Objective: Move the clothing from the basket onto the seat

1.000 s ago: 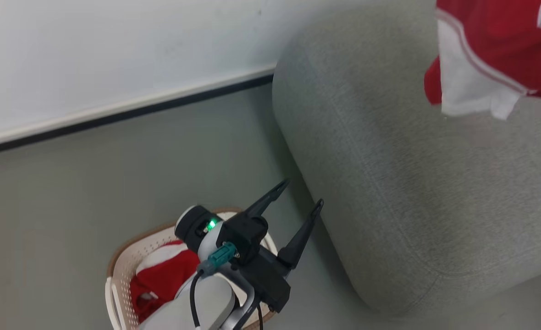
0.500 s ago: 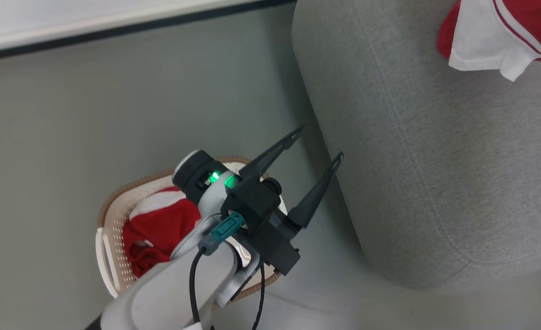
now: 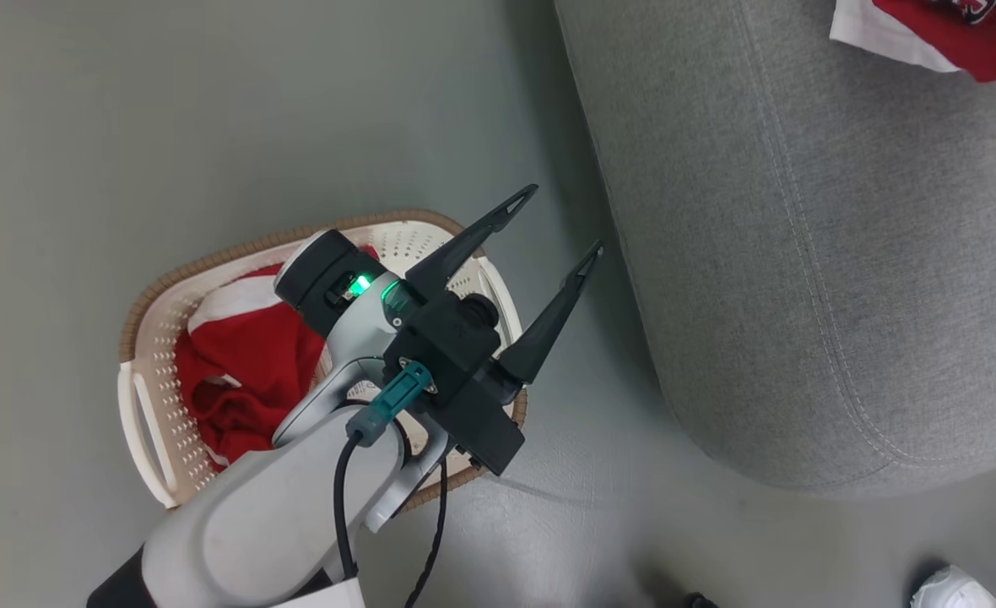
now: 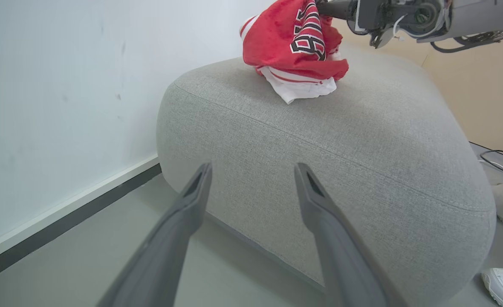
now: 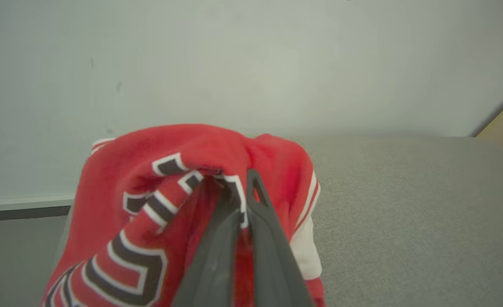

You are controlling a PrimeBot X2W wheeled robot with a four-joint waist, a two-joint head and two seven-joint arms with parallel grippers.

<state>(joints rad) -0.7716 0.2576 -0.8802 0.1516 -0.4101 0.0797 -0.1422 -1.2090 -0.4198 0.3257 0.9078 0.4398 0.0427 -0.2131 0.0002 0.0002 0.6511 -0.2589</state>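
At lower left: oval cream plastic basket (image 3: 148, 405), perforated walls, brown woven-look rim, on smooth grey floor (image 3: 84, 127); crumpled red jersey (image 3: 245, 363) with white trim inside. At centre, above the basket: left gripper (image 3: 565, 216), long dark tapered fingers spread wide, empty. At right: rounded grey woven-fabric sofa (image 3: 802, 253), stitched seam along the edge. At upper right: second red jersey (image 3: 966, 46) bunched on the sofa top, right gripper (image 5: 248, 179) pinched together on its lettered cloth. Versus a second ago: camera tipped downward, basket and sofa higher in frame; white shoe (image 3: 954, 591) now at lower right corner.
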